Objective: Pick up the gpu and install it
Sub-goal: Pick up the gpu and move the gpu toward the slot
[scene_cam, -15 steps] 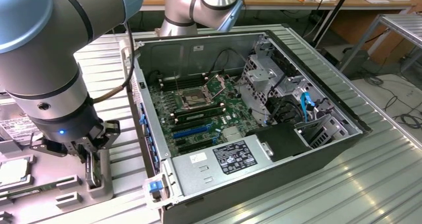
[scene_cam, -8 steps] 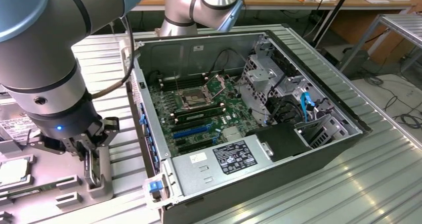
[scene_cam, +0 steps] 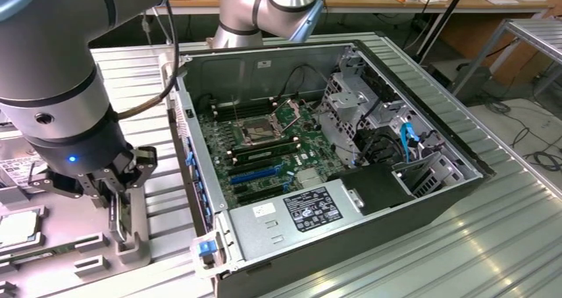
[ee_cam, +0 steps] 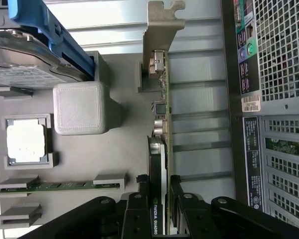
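The gpu (ee_cam: 158, 149) hangs on its edge in my gripper, just above its slot in the grey parts tray (ee_cam: 122, 154), its silver end bracket (ee_cam: 160, 30) at the far end. Its black cooler face carries a white label. My gripper (ee_cam: 159, 201) reaches down over the card, one black finger against each face, shut on it. In the exterior view the gripper (scene_cam: 112, 191) is at the exterior view's left, above the card (scene_cam: 115, 218), which is just lifted clear of the tray (scene_cam: 62, 229). The open computer case (scene_cam: 369, 179) lies beside it, with the motherboard (scene_cam: 263, 147) and its blue slots (scene_cam: 255, 173) exposed.
The tray holds a silver hard drive (ee_cam: 25, 67) with a blue rail, a processor (ee_cam: 26, 141), a memory stick (ee_cam: 60, 185) and a white block (ee_cam: 79, 107). The case's rear panel (ee_cam: 276, 89) stands close beside the card. A second arm's base (scene_cam: 263, 8) stands behind the case.
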